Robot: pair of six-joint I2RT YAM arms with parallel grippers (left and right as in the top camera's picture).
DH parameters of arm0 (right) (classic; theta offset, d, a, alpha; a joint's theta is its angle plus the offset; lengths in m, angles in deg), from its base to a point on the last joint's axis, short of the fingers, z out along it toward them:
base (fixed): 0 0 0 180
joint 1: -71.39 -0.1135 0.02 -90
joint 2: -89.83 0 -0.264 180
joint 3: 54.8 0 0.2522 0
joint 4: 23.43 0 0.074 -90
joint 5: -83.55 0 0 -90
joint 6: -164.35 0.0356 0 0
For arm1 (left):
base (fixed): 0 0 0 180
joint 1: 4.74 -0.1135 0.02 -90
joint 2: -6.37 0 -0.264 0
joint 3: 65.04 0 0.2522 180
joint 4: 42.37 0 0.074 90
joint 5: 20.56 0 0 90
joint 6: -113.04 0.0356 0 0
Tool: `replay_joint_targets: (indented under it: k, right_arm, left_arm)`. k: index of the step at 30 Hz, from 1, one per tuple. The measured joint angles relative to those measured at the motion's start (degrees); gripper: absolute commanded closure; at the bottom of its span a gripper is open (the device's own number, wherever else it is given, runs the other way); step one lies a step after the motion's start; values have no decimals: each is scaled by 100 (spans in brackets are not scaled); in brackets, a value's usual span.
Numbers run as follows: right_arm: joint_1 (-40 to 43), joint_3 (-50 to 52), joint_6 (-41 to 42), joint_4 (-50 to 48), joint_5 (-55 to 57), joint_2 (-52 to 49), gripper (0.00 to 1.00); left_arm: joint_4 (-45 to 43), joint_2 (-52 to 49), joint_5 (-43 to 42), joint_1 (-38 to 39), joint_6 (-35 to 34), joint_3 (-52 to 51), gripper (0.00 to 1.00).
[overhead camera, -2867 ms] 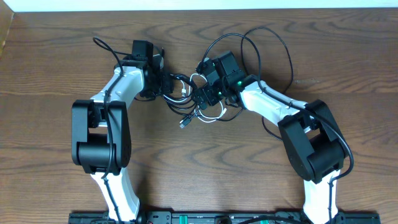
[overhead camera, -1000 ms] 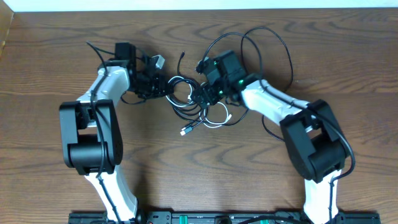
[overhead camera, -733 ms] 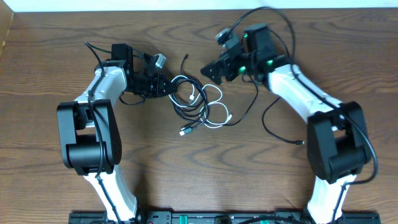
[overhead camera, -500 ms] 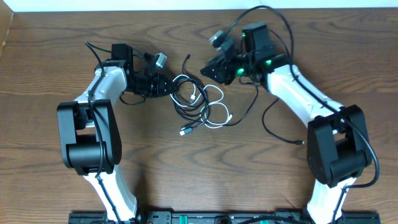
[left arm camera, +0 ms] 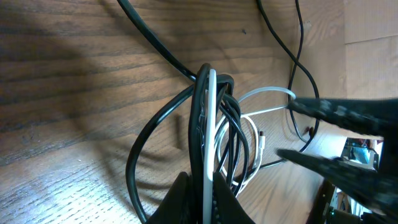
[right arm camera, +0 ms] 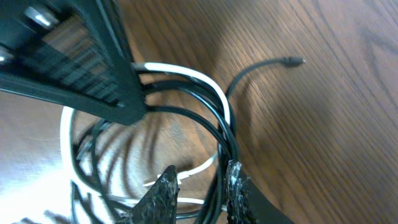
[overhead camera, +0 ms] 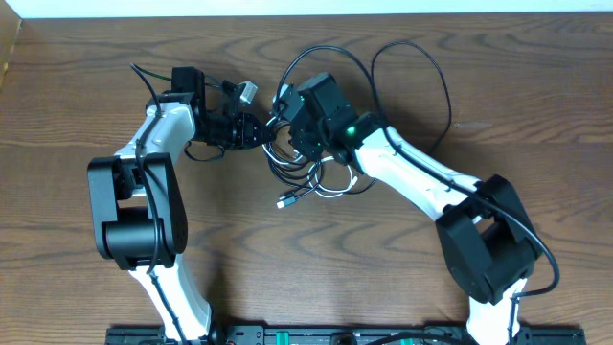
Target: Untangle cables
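On the brown wooden surface [overhead camera: 287, 278], the right tool [right arm camera: 199, 186] has returned to the tangled black and white cables [left arm camera: 205, 112] that the left tool [left arm camera: 200, 199] pinches, ready for separating.

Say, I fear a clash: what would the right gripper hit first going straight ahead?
Most likely the cables bunched right before the right gripper; the left gripper lies just beyond.
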Motion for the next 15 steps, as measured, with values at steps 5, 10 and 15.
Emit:
replay_joint_targets:
  k: [5, 10, 15]
  right_arm:
    - [-2, 2, -81, -256, 280, -308, 76]
    - [-2, 2, -103, -577, 354, -492, 75]
    - [-2, 2, -118, -769, 378, -608, 74]
  left_arm:
    - [-205, 0, 166, 0, -20, 0, 92]
    - [-415, 0, 813, 72, -503, 0, 93]
    - [-509, 0, 1572, 367, -960, 0, 93]
